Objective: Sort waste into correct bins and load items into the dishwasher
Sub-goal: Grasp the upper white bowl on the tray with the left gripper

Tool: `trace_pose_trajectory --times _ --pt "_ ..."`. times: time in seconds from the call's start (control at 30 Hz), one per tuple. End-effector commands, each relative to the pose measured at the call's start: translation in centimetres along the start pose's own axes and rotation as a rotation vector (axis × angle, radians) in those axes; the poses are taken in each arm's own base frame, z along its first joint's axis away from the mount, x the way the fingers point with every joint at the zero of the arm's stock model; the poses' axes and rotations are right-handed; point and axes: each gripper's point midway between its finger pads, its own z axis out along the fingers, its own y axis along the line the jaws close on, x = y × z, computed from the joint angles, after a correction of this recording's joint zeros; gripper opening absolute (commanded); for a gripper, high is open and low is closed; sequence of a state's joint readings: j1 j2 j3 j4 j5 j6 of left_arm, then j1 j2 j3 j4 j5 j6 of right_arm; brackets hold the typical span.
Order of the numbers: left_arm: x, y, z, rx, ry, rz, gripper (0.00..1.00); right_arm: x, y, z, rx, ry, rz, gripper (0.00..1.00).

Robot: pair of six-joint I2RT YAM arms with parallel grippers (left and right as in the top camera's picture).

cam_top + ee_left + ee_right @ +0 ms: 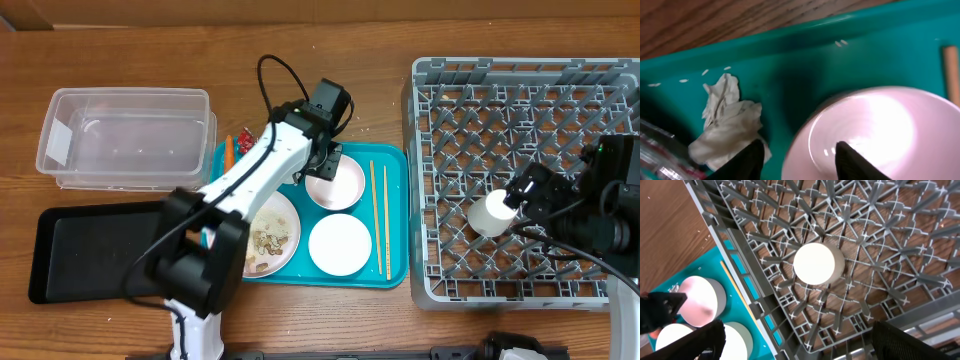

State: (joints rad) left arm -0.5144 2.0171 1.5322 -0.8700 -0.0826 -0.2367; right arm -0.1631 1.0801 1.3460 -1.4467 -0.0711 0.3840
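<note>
Overhead, left gripper (322, 167): points down over the teal tray (395, 278), at the rim of the upper bowl (337, 187). The spread of its tips cannot be read from here.
Overhead, waste: the carrot (228, 152) and red wrapper (243, 140) lie off to the hand's side at the tray edge, next to the clear tub (125, 135). The plate (270, 237) with scraps sits back toward the arm's base.
Overhead, chopsticks (380, 215): on the tray beyond the bowl, away from the hand.
Overhead, right gripper (525, 197): over the grey dish rack (520, 100), with a white upturned cup (492, 212) just ahead of its tips.
Left wrist, fingers (747, 160): parted and holding nothing. The bowl's rim passes through the gap, with one finger over the bowl's inside and the other over the tissue.
Left wrist, tissue (727, 125): crumpled on the tray floor, beneath the outer finger and near the bowl.
Left wrist, step: this looks like a rim pinch on the bowl. It would go best with a straight descent, the outer finger kept off the tissue, a low grip on the wall and a level lift.
Right wrist, fingers (710, 340): spread wide and empty. The cup sits bottom-up among the pegs straight ahead, with nothing touching it.
Right wrist, tray: the bowls and chopsticks lie past the rack wall, off to one side of the hand.
</note>
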Motion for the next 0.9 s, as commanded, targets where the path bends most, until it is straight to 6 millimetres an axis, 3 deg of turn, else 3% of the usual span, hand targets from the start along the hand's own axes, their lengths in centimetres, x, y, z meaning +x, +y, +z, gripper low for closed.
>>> trace_pose_trajectory --times 0.0,0.13,0.27,0.43,0.63,0.77,0.87 --pt "0.5 0.8 2.4 -0.028 0.039 -0.012 0.35 0.0 0.0 -0.2 -0.003 -0.009 -0.017 0.96" --pt "0.4 -0.2 1.9 0.029 0.045 -0.014 0.04 0.1 0.0 -0.2 -0.001 -0.005 -0.016 0.96" --pt "-0.6 -0.8 -0.4 0.065 0.031 -0.017 0.04 0.0 0.0 -0.2 -0.003 -0.01 -0.017 0.96" --pt "-2.7 0.0 -5.0 0.087 -0.005 -0.032 0.04 0.0 0.0 -0.2 -0.003 -0.011 -0.017 0.96" --pt "-4.9 -1.3 -11.0 0.185 -0.097 0.033 0.04 -0.1 0.3 -0.2 -0.018 -0.011 -0.02 0.96" --pt "-5.9 -2.9 -14.6 0.294 -0.169 0.05 0.04 0.9 2.2 -0.2 -0.13 0.043 -0.1 0.96" --pt "-6.0 -3.1 -16.2 0.316 -0.2 0.055 0.04 1.4 3.9 -0.6 -0.23 0.071 -0.16 0.95"
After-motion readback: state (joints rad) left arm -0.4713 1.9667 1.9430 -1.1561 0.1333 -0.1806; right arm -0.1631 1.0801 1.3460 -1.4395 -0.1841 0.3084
